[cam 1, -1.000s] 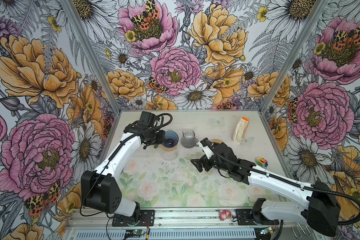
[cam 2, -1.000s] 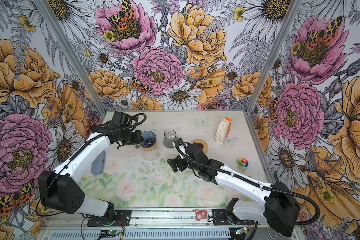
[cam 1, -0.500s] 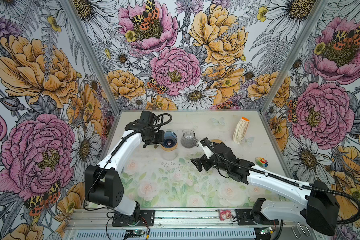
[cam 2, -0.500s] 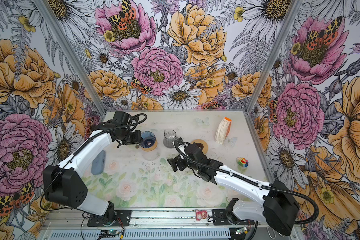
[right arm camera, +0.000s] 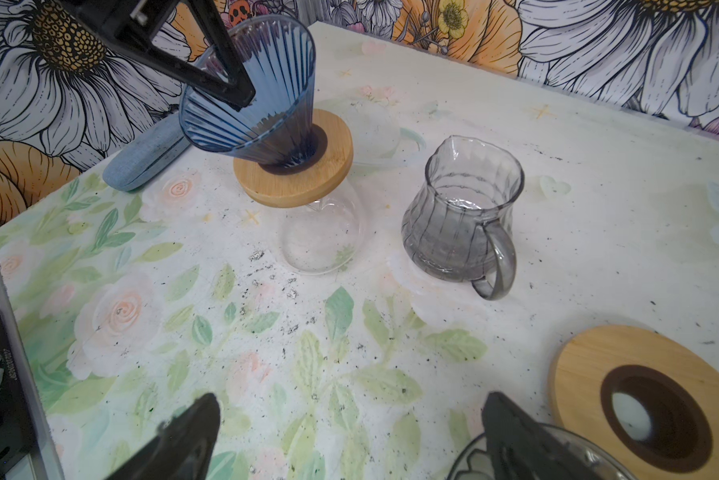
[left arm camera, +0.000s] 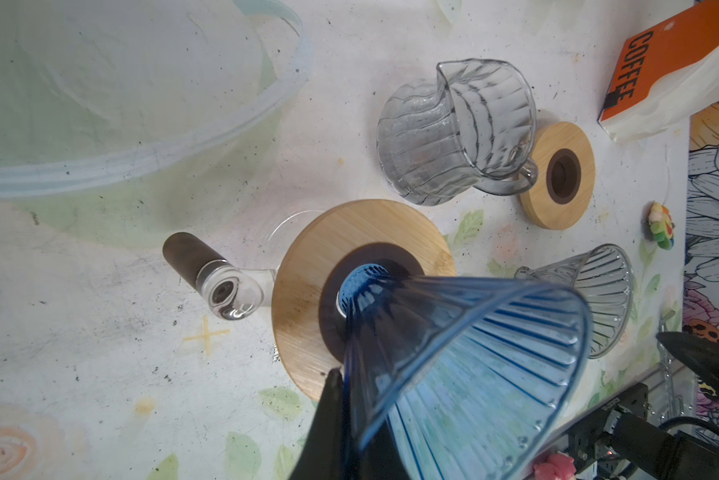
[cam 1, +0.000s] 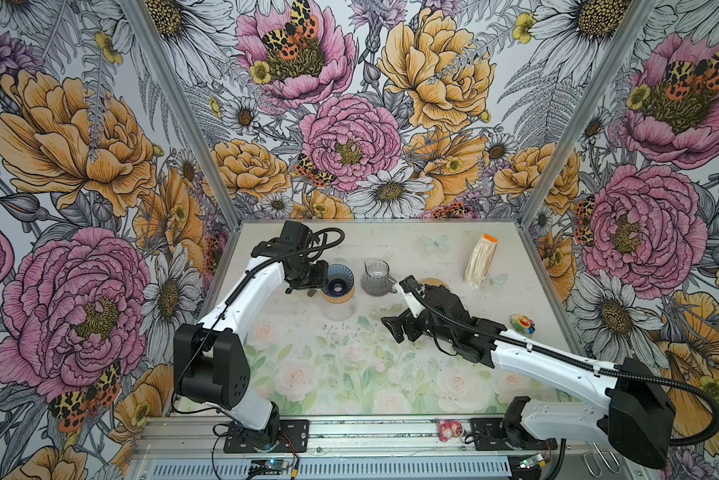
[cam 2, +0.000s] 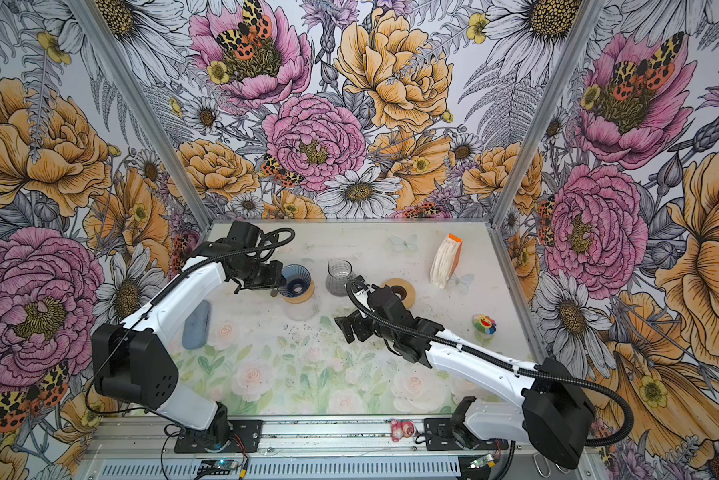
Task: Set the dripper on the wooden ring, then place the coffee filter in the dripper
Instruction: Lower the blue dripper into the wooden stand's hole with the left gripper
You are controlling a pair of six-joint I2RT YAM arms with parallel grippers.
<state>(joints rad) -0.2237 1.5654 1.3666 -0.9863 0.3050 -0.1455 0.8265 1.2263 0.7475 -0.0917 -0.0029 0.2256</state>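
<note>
1. Filters (cam 1: 479, 266) lie stacked in their orange-labelled pack (cam 2: 454, 239) at the far right of the counter (cam 1: 349, 374), well apart from both arms. None is in the blue dripper (cam 1: 341, 279).
2. Left gripper (cam 1: 323, 277) is clamped on the dripper's rim, probably to steady it on the clear carafe (right arm camera: 322, 241) for loading.
3. Right gripper (right arm camera: 349, 419) hangs with its jaws wide apart and empty, near the grey pitcher (right arm camera: 461, 216). It looks free to fetch a filter.
4. The pack's long axis runs front to back, orange end toward the rear wall.
5. The dripper leans, mouth tipped toward the gripper holding it, narrow end down in its wooden collar (right arm camera: 303, 183).
</note>
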